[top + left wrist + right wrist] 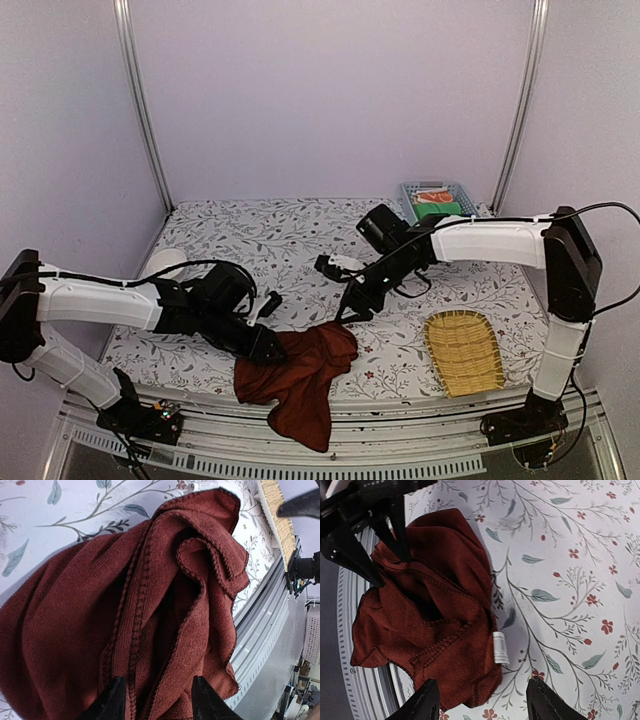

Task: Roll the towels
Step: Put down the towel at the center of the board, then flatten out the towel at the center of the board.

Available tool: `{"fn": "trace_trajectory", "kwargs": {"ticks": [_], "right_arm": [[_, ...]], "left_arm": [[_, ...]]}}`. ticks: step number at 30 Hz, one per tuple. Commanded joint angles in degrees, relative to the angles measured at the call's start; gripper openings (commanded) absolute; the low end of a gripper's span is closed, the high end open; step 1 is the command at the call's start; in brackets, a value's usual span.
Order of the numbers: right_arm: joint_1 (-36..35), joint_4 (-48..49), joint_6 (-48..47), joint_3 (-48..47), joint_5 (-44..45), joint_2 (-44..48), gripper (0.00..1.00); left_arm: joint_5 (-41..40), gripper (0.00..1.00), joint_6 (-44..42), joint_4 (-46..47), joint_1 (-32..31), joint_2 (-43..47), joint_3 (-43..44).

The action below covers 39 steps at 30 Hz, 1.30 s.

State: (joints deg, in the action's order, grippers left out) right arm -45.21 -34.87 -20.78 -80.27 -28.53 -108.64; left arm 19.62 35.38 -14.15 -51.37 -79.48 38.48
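A dark reddish-brown towel (300, 378) lies crumpled at the table's front edge, with one end hanging over the rail. My left gripper (272, 347) reaches in from the left. It is part open around a gathered fold of this towel (150, 605), and the seams run between its fingers (114, 700). My right gripper (352, 308) hovers open over the towel's far right corner. In the right wrist view the towel (435, 610) and its white label (500, 647) lie between and just beyond the spread fingertips (425, 702), which hold nothing. The left gripper (392, 572) shows at that view's upper left.
A wicker tray (463, 350) lies on the floral tablecloth to the right of the towel. At the back right stands a blue basket (437, 188) holding green and orange-red cloths. A white bowl (165, 262) sits at the left. The metal rail (400, 440) runs along the front edge.
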Motion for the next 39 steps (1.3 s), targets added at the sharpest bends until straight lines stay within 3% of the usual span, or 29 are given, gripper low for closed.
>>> {"fn": "trace_trajectory", "kwargs": {"ticks": [1, 6, 16, 21, 23, 33, 39], "right_arm": [[-2.86, 0.47, -0.84, 0.15, -1.04, -0.30, 0.62], [-2.88, -0.60, 1.25, -2.25, 3.45, -5.39, 0.62], [-2.76, -0.56, 3.16, -2.94, 4.24, -6.26, 0.47], [-2.08, -0.92, 3.06, -3.19, 3.25, -4.83, 0.13], [-1.44, -2.66, 2.24, -5.48, 4.12, -4.29, 0.04], [0.61, -7.78, -3.66, -30.06, -2.01, 7.39, 0.03], [0.60, -7.34, -3.95, -32.36, -0.99, 10.59, 0.03]], "left_arm": [[-0.49, 0.47, -0.48, 0.79, -0.78, -0.50, 0.99], [-0.53, 0.47, -0.29, 0.74, -0.82, -0.08, 0.90], [-3.18, 0.48, -0.34, -0.59, -0.77, -0.09, 0.75], [-8.13, 0.47, -0.61, -4.05, -0.70, -0.77, 1.82], [-10.84, 0.48, -0.72, -5.79, -0.77, -0.77, 2.56], [-16.37, 0.55, -2.45, -1.25, -0.82, 4.80, 1.65], [-17.56, 0.55, -2.75, 3.49, -0.82, 9.16, -0.38]]}}
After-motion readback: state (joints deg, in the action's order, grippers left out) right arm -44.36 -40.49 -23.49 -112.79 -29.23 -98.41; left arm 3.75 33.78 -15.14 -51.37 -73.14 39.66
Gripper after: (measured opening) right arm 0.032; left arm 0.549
